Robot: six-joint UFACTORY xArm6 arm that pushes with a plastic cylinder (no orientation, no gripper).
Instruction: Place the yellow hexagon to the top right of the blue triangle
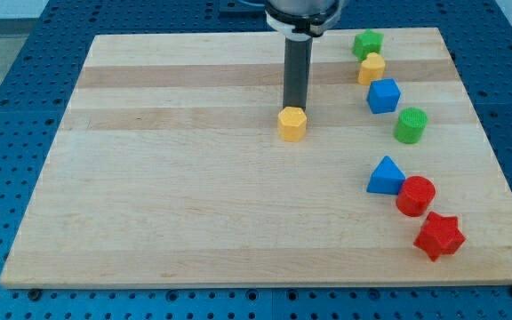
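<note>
Nearest the camera: red star (439,235), below-right of blue triangle (386,176). Yellow hexagon (292,124) well left of that triangle, slightly higher. Tip (295,108) touching the hexagon's far side; no hand to open or close. Push rightward needed

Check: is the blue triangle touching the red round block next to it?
Touching. The camera view shows the blue triangle meeting the red round block at its lower right corner, no board between.
</note>
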